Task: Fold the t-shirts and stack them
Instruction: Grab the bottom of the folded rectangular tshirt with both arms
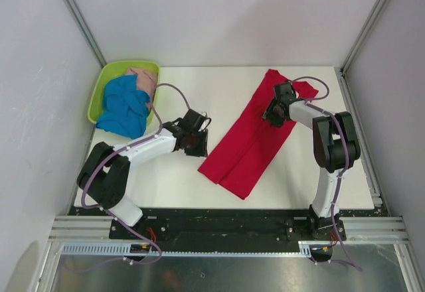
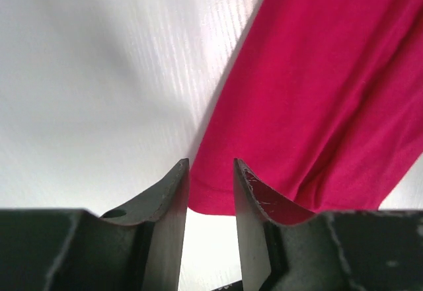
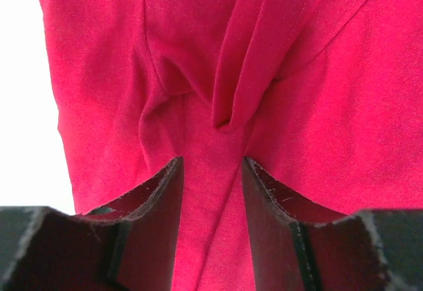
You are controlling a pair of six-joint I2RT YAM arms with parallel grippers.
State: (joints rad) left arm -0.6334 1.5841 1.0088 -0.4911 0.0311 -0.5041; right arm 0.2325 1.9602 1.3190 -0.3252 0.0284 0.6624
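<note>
Top view: one red t-shirt [image 1: 249, 143] lies as a long folded strip right of centre. One blue t-shirt [image 1: 123, 109] and one pink t-shirt [image 1: 145, 79] fill the single green basket [image 1: 109, 73] at upper left. The left gripper [image 1: 194, 141] sits beside the strip's left edge, and the right gripper [image 1: 274, 111] sits over its upper part.

Left wrist view: two fingers [image 2: 175, 198] stand narrowly parted, holding nothing, at the red hem.

Right wrist view: two fingers [image 3: 264, 198] stand parted over puckered red cloth, with none pinched.
</note>
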